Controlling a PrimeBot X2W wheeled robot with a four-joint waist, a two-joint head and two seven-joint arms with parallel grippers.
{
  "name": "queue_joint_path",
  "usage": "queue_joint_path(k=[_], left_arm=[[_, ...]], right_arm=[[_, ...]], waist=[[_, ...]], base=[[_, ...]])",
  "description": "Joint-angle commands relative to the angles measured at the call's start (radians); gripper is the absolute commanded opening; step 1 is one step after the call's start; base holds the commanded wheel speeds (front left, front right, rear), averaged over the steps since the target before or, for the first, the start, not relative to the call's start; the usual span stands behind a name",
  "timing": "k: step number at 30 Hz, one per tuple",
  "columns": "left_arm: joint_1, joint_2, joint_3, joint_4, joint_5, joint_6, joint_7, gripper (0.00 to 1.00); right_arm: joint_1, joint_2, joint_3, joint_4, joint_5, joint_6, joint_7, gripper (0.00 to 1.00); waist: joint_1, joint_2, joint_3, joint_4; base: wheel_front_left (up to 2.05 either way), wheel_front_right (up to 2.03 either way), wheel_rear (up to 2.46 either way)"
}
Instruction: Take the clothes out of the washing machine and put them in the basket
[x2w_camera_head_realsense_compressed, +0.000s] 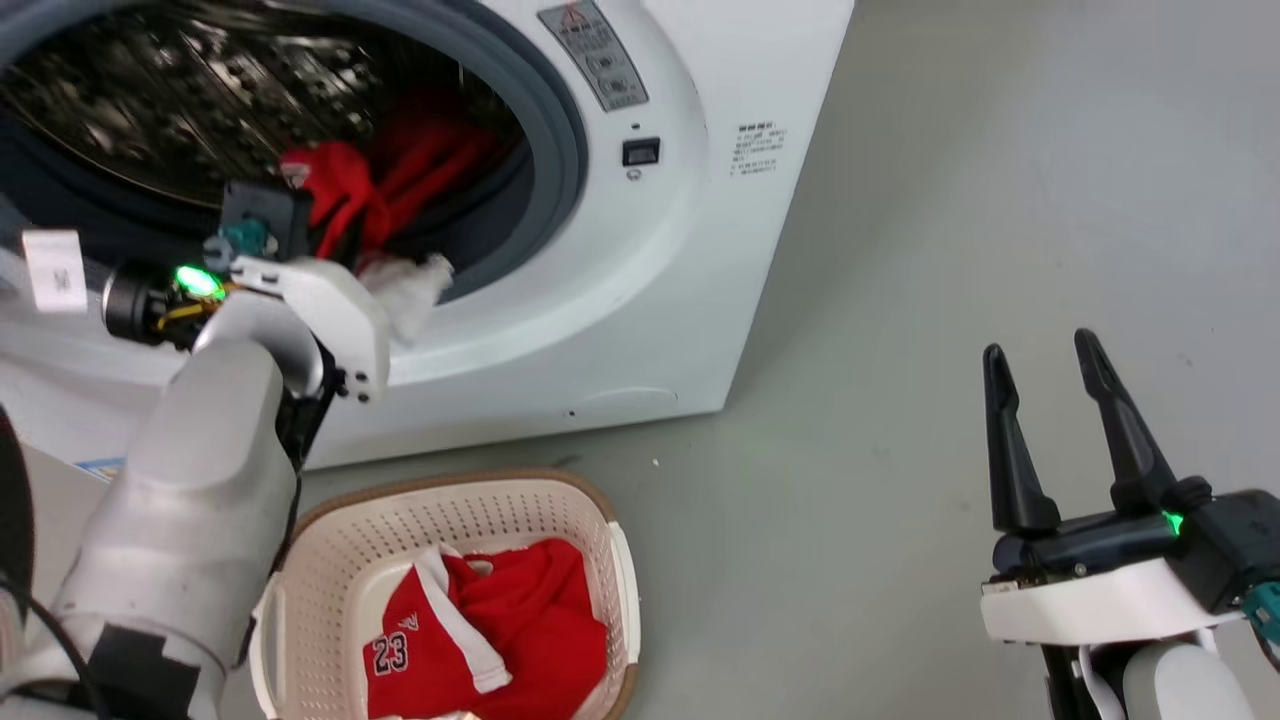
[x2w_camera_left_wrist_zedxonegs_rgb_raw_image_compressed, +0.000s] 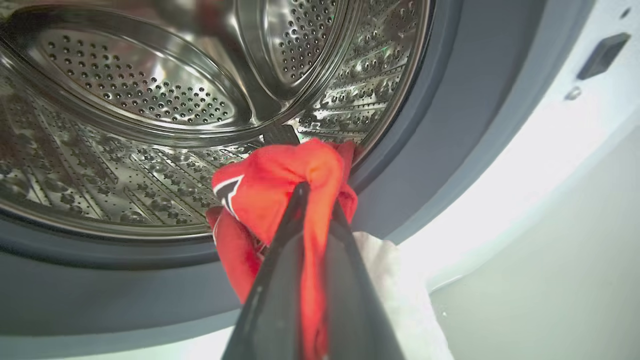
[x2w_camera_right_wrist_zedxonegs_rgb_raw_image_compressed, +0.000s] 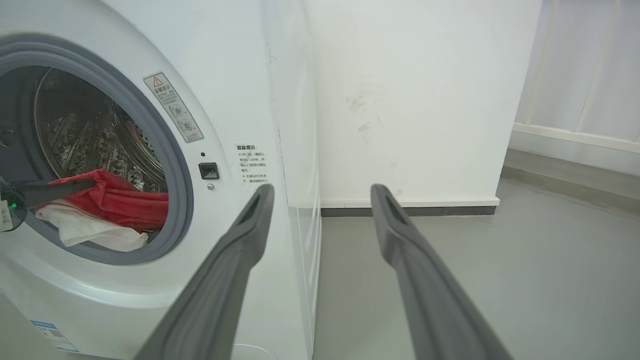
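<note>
So, quick take on the grab. Rn the left gripper (x2w_camera_left_wrist_zedxonegs_rgb_raw_image_compressed: 314, 200) is in the mouth of the washing machine (x2w_camera_head_realsense_compressed: 640, 300), up at 10 o'clock in the head view. Its fingers are pinched tight on a bunched fold of the red garment (x2w_camera_left_wrist_zedxonegs_rgb_raw_image_compressed: 270, 175), cloth squeezed btwn them, no gap showing. That garment sits at the front lip of the drum (x2w_camera_left_wrist_zedxonegs_rgb_raw_image_compressed: 125, 90), half over the grey door seal (x2w_camera_left_wrist_zedxonegs_rgb_raw_image_compressed: 450, 125). A white cloth part (x2w_camera_left_wrist_zedxonegs_rgb_raw_image_compressed: 400, 285) hangs out below it at about 5 o'clock in the left wrist view. Can't tell if the white bit is the same piece or a second one.

Handling, imo: light, floppy, zero stiffness, not fragile. It'll sag and trail off the fingers, so the loose tail prob drags over the seal and could snag on the rim. Thin sports fabric looks kinda slick too, so a thick bunch is a better hold than a single edge. Current pinch is on a bunch, looks ok to me.

Drop spot: the basket (x2w_camera_head_realsense_compressed: 340, 560) is on the floor (x2w_camera_head_realsense_compressed: 900, 300) at 7 o'clock, just in front of the machine, w/ the "23" jersey (x2w_camera_head_realsense_compressed: 530, 620) already in it. Meanwhile the right gripper (x2w_camera_head_realsense_compressed: 1040, 345) hangs at 4 o'clock, well apart, fingers spread wide, holding nothing.
</note>
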Motion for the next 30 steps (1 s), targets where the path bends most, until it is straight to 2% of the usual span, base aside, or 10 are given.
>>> queue_joint_path(k=[1, 7, 8, 14, 16, 24, 30], left_arm=[[0.047, 0.011, -0.009, -0.039, -0.019, 0.0, -0.019, 0.0], [0.18, 0.033, -0.019, -0.164, -0.045, 0.005, -0.039, 0.0], [0.252, 0.044, -0.02, -0.249, -0.051, 0.024, -0.036, 0.0], [0.404, 0.081, -0.026, -0.493, -0.068, 0.079, 0.021, 0.0], [0.428, 0.092, -0.027, -0.54, -0.065, 0.091, 0.036, 0.0], [0.616, 0.175, -0.027, -0.905, -0.078, 0.181, 0.164, 0.0], [0.704, 0.217, -0.027, -1.035, -0.089, 0.22, 0.22, 0.0]], right_arm=[[0.027, 0.001, -0.003, 0.005, -0.008, -0.001, -0.002, 1.0], [0.075, 0.001, -0.003, 0.012, -0.02, -0.001, -0.002, 1.0], [0.098, 0.001, -0.006, 0.014, -0.022, -0.001, -0.002, 1.0], [0.127, 0.001, -0.009, 0.017, -0.023, -0.001, -0.002, 1.0], [0.133, 0.001, -0.009, 0.017, -0.022, -0.001, -0.002, 1.0], [0.145, 0.001, -0.012, 0.016, -0.019, -0.001, -0.002, 1.0], [0.129, 0.001, -0.014, 0.014, -0.019, -0.001, -0.002, 1.0]], waist=[[0.0003, 0.0, -0.055, 0.022], [0.0003, 0.0, -0.13, 0.038], [0.0003, 0.0, -0.161, 0.046], [0.0003, 0.0, -0.205, 0.064], [0.0003, 0.0, -0.21, 0.067], [0.0003, 0.0, -0.223, 0.085], [0.0003, 0.0, -0.203, 0.092]], base=[[0.0, 0.0, 0.0], [0.0, 0.0, 0.0], [0.0, 0.0, 0.0], [0.0, 0.0, 0.0], [0.0, 0.0, 0.0], [0.0, 0.0, 0.0], [0.0, 0.0, 0.0]])
